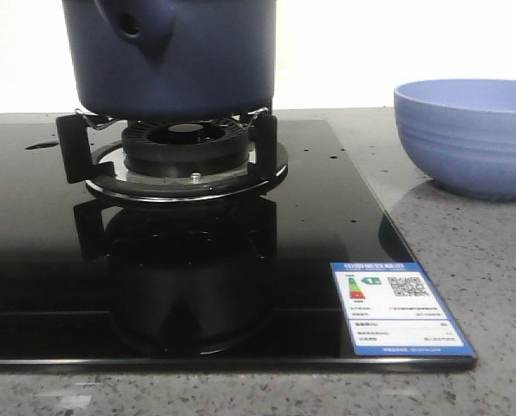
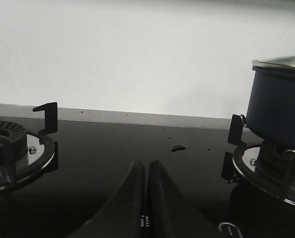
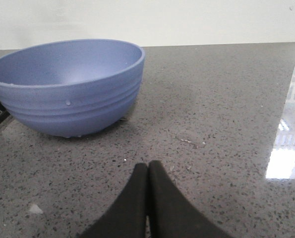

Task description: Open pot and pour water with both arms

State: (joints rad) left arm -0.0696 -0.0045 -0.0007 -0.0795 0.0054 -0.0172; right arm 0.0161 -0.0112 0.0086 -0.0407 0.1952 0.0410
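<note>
1. Zero task steps look done: the pot (image 1: 175,56) sits on the burner grate (image 1: 175,152) at upper left-centre of the front view, and the left wrist view shows its glass lid (image 2: 281,63) on it at the right edge of the frame.
2. Step in hand, as I judge it: pre-approach, nothing grasped.
3. Left gripper (image 2: 146,171) at bottom centre of its view, fingers pressed together and empty, low over the black glass cooktop (image 2: 137,144), apart from the pot.
4. Right gripper (image 3: 147,171) likewise clenched on nothing, low over the speckled counter (image 3: 216,99), near the periwinkle ribbed bowl (image 3: 68,87) at left of its frame.
5. Next move likely calls for fingers to spread, one arm to the lid, the other to the pot; lid knob not visible.
</note>
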